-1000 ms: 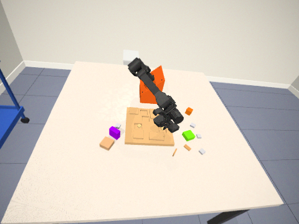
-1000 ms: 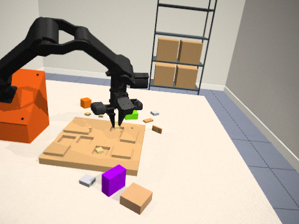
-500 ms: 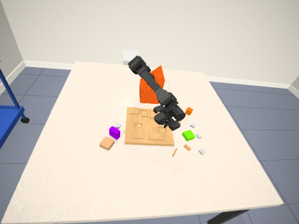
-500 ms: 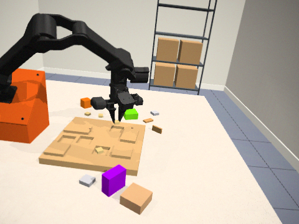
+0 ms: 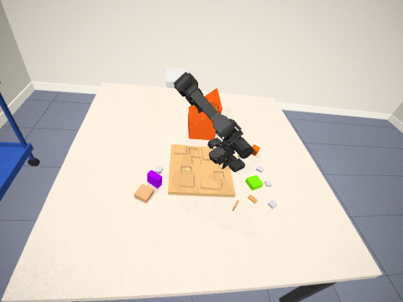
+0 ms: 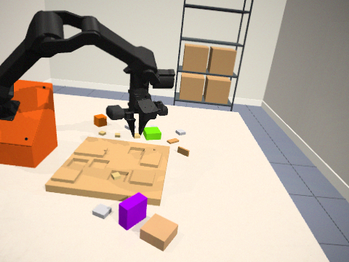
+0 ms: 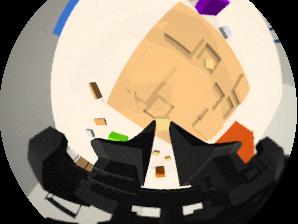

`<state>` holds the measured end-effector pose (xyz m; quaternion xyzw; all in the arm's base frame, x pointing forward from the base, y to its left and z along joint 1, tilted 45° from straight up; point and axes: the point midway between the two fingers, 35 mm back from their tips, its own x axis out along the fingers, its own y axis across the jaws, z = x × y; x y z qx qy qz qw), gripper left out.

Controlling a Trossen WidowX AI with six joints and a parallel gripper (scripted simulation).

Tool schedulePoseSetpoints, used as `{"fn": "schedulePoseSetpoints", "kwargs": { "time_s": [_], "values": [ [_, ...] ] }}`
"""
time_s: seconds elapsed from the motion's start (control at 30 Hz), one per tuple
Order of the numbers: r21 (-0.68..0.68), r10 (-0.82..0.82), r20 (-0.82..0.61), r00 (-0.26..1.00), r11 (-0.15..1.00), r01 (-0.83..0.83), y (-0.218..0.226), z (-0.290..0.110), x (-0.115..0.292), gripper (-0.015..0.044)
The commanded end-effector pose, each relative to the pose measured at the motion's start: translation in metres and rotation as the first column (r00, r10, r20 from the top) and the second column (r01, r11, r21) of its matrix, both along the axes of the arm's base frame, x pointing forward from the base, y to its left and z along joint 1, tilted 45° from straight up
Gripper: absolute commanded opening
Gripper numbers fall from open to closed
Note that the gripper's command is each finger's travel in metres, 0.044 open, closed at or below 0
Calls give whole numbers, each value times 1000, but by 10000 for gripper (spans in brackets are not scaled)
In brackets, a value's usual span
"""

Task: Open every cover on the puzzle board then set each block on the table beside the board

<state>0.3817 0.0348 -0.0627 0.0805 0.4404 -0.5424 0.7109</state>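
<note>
The tan puzzle board [image 5: 176,168] [image 6: 102,196] [image 7: 150,55] lies flat. Its covers show as raised plates beside recessed wells, among them a cover [image 5: 186,180] [image 6: 142,177] near a well that holds a small pale block [image 5: 187,169] [image 6: 115,175] [image 7: 209,64], which looks tilted. Other wells look empty in the exterior view. My gripper [image 6: 137,134] [image 7: 162,123] is shut on another small pale block [image 6: 137,136] [image 7: 162,120], raised near the board's far edge. Two more pale blocks, one [image 6: 102,133] [image 7: 168,158] and another [image 6: 117,135] [image 7: 156,153], rest on the table beyond the board.
A green block [image 5: 254,182] [image 6: 152,133] [image 7: 118,136], an orange cube [image 5: 255,149] [image 6: 100,120] [image 7: 160,171] and small grey and brown pieces lie beyond the board. A purple block [image 5: 154,179] [image 6: 133,211] and a brown block [image 5: 143,193] [image 6: 159,231] stand on the opposite side. The orange stand [image 5: 202,126] [image 6: 22,153] is behind.
</note>
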Motion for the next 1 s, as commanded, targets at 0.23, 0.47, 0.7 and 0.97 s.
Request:
{"fn": "schedulePoseSetpoints", "kwargs": {
  "time_s": [0.23,0.47,0.7,0.97],
  "values": [
    [7,-1,12,1000,1000,0,21,22,1,80],
    [15,-1,10,1000,1000,0,10,36,3,80],
    [26,0,8,1000,1000,0,-10,57,5,80],
    [35,0,7,1000,999,-1,-33,80,4,80]
  ]
}}
